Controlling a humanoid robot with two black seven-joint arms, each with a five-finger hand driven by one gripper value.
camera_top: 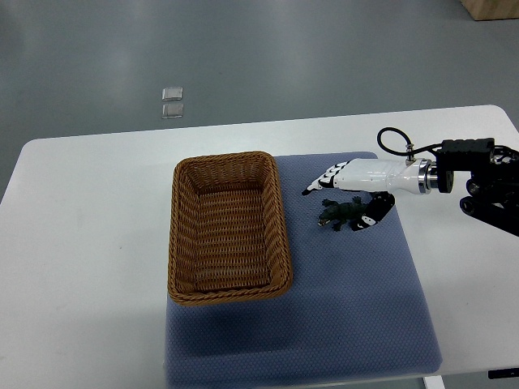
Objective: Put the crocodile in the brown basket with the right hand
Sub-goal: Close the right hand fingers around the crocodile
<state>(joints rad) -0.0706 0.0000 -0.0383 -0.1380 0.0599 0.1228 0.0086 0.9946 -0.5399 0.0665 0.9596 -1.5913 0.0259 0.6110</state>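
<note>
A small dark green crocodile (340,214) lies on the blue-grey mat (357,308), right of the brown wicker basket (182,235). My right hand (339,203) comes in from the right edge and hovers over the toy. Its white fingers (324,180) stretch out just beyond the crocodile's far side, and the thumb (369,220) sits at its near right end. The hand is open around the toy, not closed on it. The basket holds nothing. The left arm does not show.
The white table (81,243) carries the mat, and the basket stands on the mat's left part. Two small clear squares (172,102) lie on the grey floor beyond the table. A black cable loops above the right wrist (393,139).
</note>
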